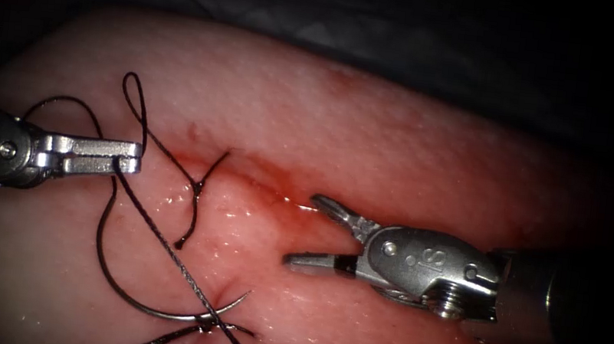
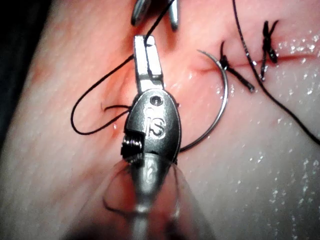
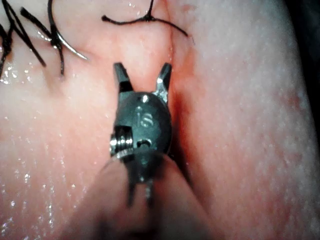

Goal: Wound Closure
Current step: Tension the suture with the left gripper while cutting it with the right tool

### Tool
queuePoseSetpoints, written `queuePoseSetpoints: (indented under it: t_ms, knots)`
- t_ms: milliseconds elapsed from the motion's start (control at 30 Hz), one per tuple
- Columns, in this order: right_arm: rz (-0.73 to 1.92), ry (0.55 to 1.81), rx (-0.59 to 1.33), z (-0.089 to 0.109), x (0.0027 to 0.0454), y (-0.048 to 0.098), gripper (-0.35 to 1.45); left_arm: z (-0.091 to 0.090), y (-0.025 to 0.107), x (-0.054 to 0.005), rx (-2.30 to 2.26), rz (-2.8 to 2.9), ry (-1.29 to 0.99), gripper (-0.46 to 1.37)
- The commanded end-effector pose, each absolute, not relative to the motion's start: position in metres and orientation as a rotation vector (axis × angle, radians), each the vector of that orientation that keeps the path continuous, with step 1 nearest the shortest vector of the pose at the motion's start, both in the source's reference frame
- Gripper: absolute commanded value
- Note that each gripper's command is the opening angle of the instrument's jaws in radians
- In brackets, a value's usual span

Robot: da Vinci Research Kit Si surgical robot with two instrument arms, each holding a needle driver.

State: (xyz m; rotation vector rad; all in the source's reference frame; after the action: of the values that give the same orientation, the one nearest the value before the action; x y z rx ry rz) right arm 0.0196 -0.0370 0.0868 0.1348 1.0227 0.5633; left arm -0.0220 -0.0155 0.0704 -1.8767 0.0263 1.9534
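My left tool [image 1: 127, 158] is clamped on the thread [image 1: 161, 236], left of the cut [image 1: 259, 182]. My right tool [image 1: 312, 230] is spread wide, holding nothing. Needle [image 1: 131, 295] lies free on the tissue [image 1: 404, 129], tip beside the knotted stitch [image 1: 211, 321].

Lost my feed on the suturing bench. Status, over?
Left tool shut on the thread. Right tool open, holding nothing. Needle lying free on the tissue, tip near a knot.
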Motion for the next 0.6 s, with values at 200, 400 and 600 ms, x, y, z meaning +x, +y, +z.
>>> queuePoseSetpoints:
  t_ms: [200,400,600]
  knots:
    - [0.562,1.024,0.141,0.0866,0.0196,-0.0369,1.04,0.0703,-0.0154,-0.0220,-1.882,1.959,0.024,-0.35]
    - [0.562,1.024,0.141,0.0866,0.0196,-0.0369,1.04,0.0699,-0.0149,-0.0218,-1.885,1.958,0.024,-0.35]
    - [0.569,1.020,0.134,0.0867,0.0202,-0.0367,1.04,0.0693,-0.0142,-0.0215,-1.888,1.958,0.027,-0.35]
